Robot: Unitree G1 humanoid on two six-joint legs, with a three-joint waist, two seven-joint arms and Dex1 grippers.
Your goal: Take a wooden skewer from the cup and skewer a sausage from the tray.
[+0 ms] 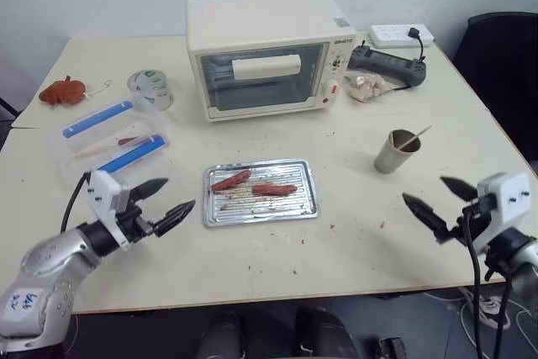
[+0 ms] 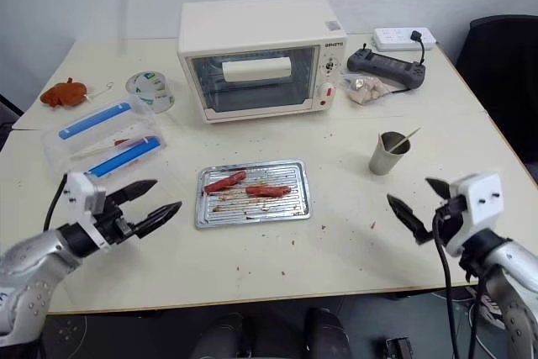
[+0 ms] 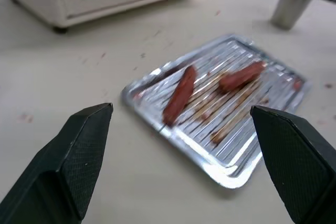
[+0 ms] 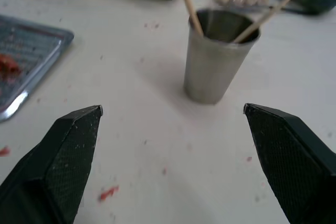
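Small dark brand word at top of control panel on cream oven (image 2: 252, 56), too small to spell out. Dial markings and a red button below it, unreadable. Small grey sticker on oven top near front right corner, unreadable. Green-and-white print on tape roll (image 2: 150, 90), not legible. Blue handwritten marks on a white label on left forearm (image 1: 21, 302), not decipherable. No other text legible.
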